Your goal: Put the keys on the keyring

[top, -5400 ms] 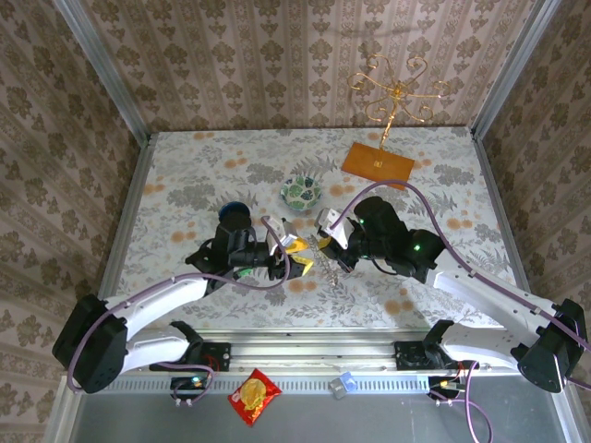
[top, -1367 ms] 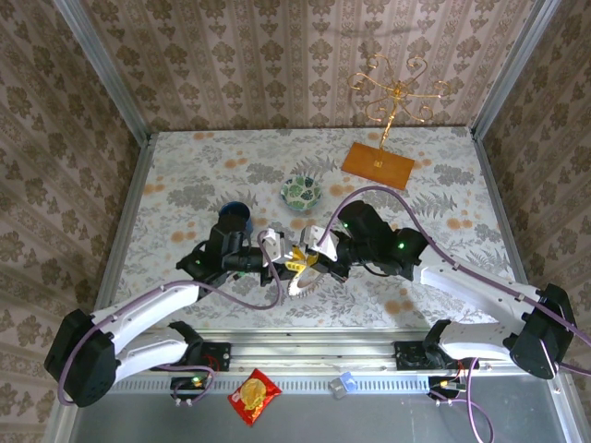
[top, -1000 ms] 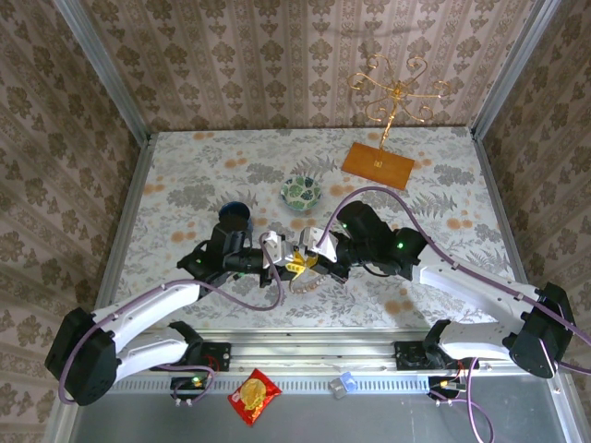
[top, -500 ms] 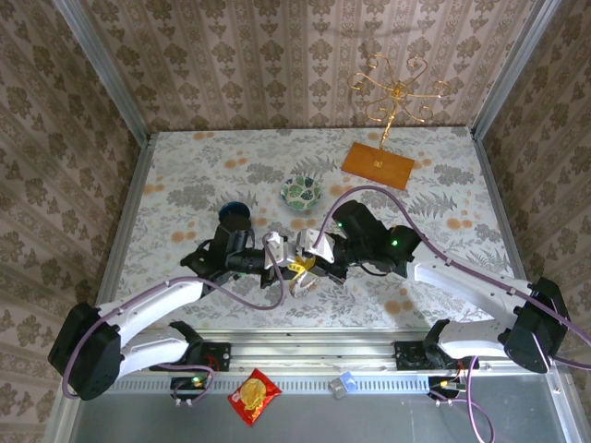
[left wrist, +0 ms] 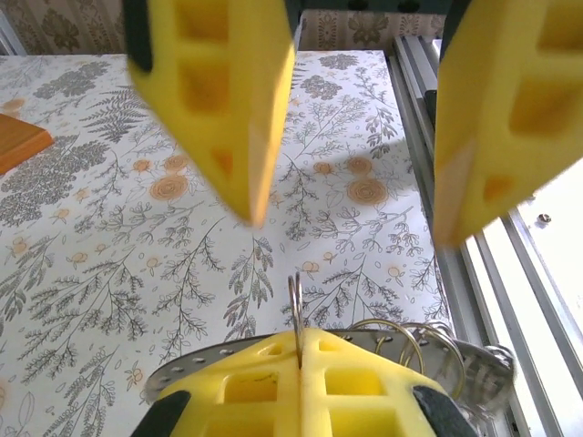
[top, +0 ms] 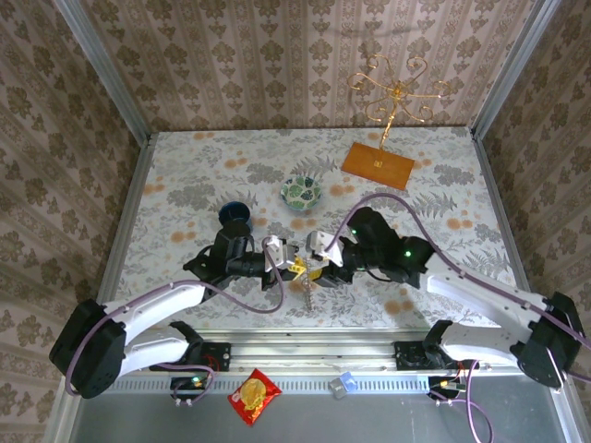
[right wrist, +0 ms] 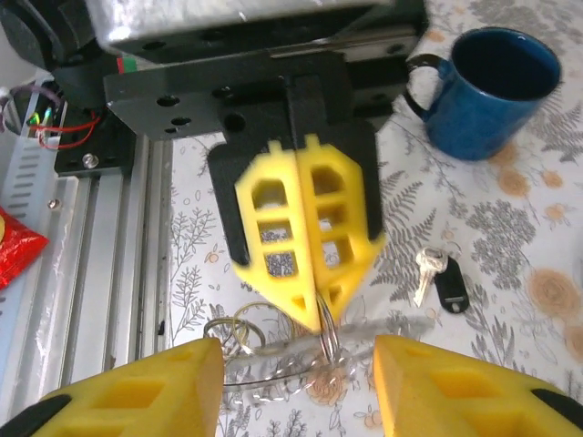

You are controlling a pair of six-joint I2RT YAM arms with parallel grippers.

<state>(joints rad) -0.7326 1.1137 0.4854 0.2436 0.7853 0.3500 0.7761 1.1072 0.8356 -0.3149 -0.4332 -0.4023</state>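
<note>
Left gripper [right wrist: 319, 314]: pinched shut on keyring [left wrist: 178, 378] edge. Right gripper [right wrist: 296, 364]: jaws partly apart, empty. Black-headed key [right wrist: 451, 296]: on table [right wrist: 510, 228], 12 o'clock of left gripper.

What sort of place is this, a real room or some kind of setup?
Probably a staged robot test booth: wallpapered panels held in metal framing, and two robot arms bolted to a rail at the front.

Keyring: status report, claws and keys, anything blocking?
Left claw shut on keyring. Right claw open, facing it. Black-headed key lies apart, near blue mug. No obstruction seen.
</note>
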